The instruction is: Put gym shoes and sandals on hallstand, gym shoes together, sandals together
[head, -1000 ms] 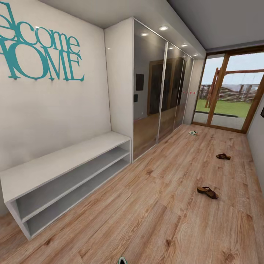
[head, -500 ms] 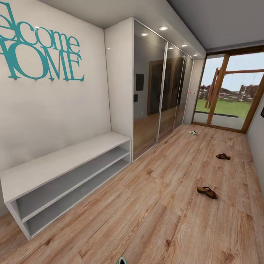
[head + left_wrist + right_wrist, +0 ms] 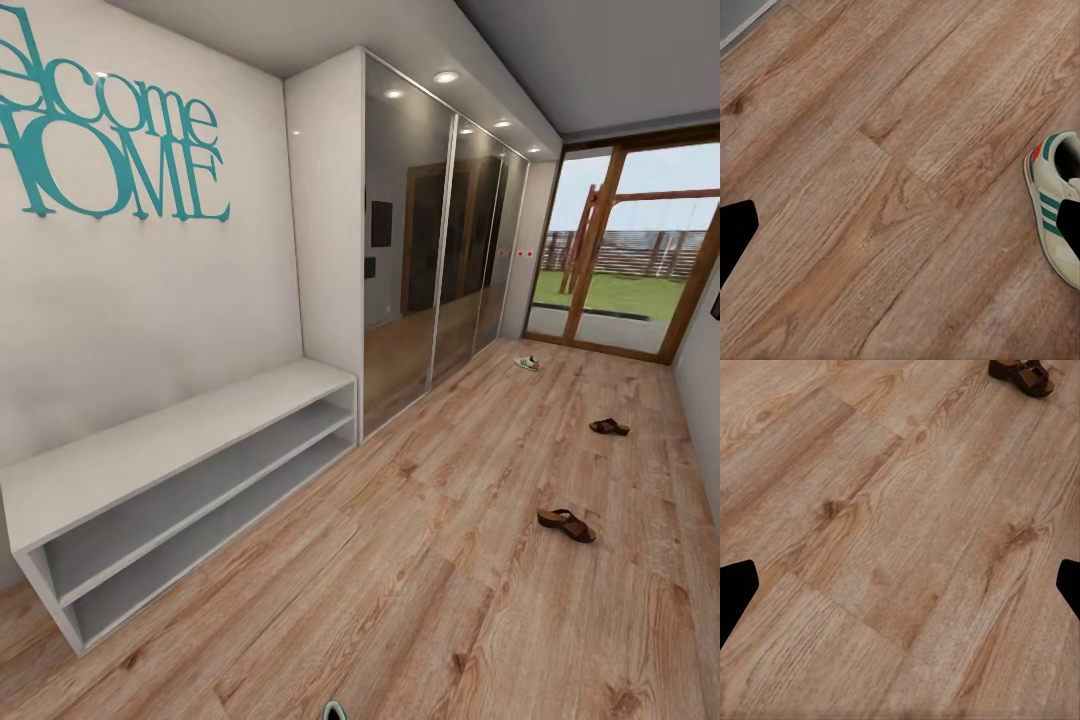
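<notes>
While I stand in the corridor, the light brown wood-grain plank corridor floor (image 3: 430, 560) takes up most of my head view and runs to the wood-framed glass doors (image 3: 625, 250) at the far end. On my left rises a white wall bearing teal "Welcome HOME" lettering (image 3: 110, 140), followed by a tall wardrobe with mirrored sliding doors (image 3: 440, 240). Against the lettered wall stands a long pale grey two-tier table (image 3: 170, 480) without upper shelves; both its open tiers and its top are bare.

All footwear noted is on the floor. One heeled brown leather open sandal (image 3: 566, 523) lies to my right front, well apart from the table. A second brown sandal (image 3: 609, 427) lies farther along the corridor, apart from the first. One white lace-up gym shoe with green side stripes (image 3: 527, 363) lies farther still, near the glass doors and just beside the last mirrored panel. A second white gym shoe (image 3: 1054, 206), green-striped with a red-orange heel, rests on the planks close under my left hand (image 3: 900, 229) in the left wrist view; its tip shows at the bottom edge of the head view.

My left hand is spread wide, its fingertips (image 3: 735, 232) at opposite edges of its view, holding nothing. My right hand (image 3: 900, 585) is likewise spread wide and has hold of nothing, above bare planks, with a brown sandal at the edge of its view.
</notes>
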Controlling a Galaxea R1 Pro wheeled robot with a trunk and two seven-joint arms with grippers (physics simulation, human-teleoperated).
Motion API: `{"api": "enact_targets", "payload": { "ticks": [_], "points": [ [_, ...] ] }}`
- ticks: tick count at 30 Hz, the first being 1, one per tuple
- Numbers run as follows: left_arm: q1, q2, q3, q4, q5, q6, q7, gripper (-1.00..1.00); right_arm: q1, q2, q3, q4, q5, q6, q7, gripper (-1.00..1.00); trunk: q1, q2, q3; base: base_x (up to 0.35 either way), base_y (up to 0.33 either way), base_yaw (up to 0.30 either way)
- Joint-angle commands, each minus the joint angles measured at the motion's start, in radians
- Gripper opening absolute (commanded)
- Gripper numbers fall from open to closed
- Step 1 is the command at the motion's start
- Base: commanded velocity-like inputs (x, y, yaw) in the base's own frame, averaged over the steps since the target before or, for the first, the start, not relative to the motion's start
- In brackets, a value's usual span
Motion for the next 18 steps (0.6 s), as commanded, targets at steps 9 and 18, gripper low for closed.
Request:
{"api": "enact_targets", "payload": {
  "ticks": [9, 18],
  "points": [
    [0.0, -0.001, 0.001, 0.003, 0.0, -0.003, -0.001, 1.0, -0.001, 0.005, -0.001, 0.004, -0.003, -0.003, -0.003, 1.0, 0.0, -0.001, -0.001, 0.0, -0.016, 0.0],
    [0.0, 0.0, 0.001, 0.003, -0.003, -0.015, -0.003, 1.0, -0.001, 0.007, -0.001, 0.003, -0.004, -0.003, -0.003, 1.0, 0.0, -0.001, -0.001, 0.0, -0.211, 0.0]
  ]
}}
